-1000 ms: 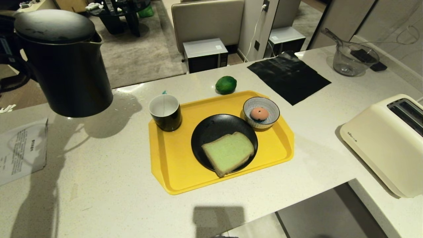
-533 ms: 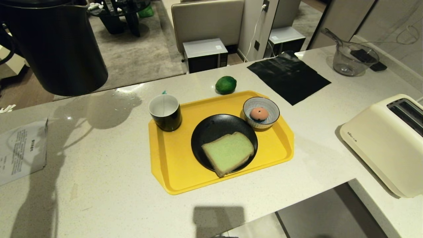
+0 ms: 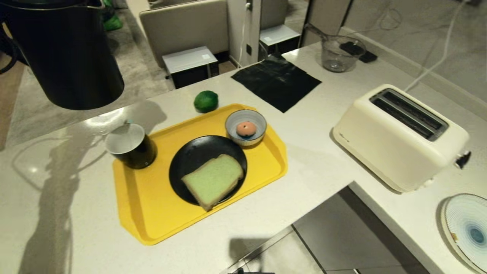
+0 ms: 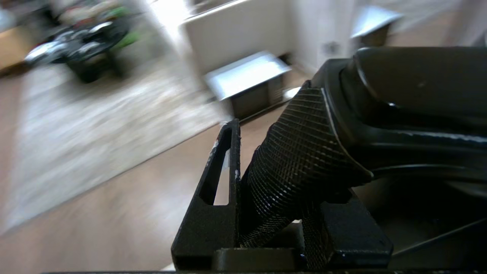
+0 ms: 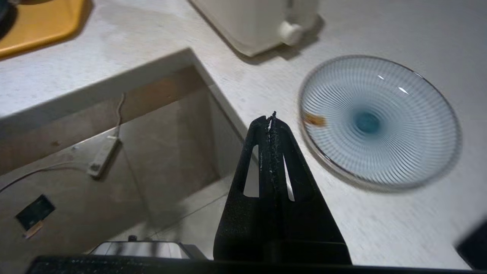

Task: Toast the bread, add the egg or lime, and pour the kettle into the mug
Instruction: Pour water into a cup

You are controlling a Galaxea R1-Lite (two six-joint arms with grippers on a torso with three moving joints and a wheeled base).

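The black kettle (image 3: 64, 57) hangs in the air at the upper left, above and behind the mug (image 3: 131, 146). In the left wrist view my left gripper (image 4: 274, 160) is shut on the kettle's textured handle (image 4: 300, 152). The black mug, white inside, stands on the yellow tray (image 3: 152, 213) at its left corner. The green bread (image 3: 213, 179) lies on a black plate (image 3: 190, 156). The pink egg (image 3: 246, 128) sits in a striped bowl (image 3: 231, 123). The lime (image 3: 206, 101) rests on the counter behind the tray. My right gripper (image 5: 271, 118) is shut and holds nothing, low beside the counter's edge.
A cream toaster (image 3: 399, 137) stands right of the tray with its slots up. A blue striped plate (image 3: 466, 228) lies at the near right corner. A black mat (image 3: 276, 82) and a glass jug (image 3: 338, 57) sit at the back. The counter has a cut-out in front.
The kettle rose in my left gripper and is still moving. The head camera has swung right: tray and counter shifted left, and the whole toaster and striped plate came into view.
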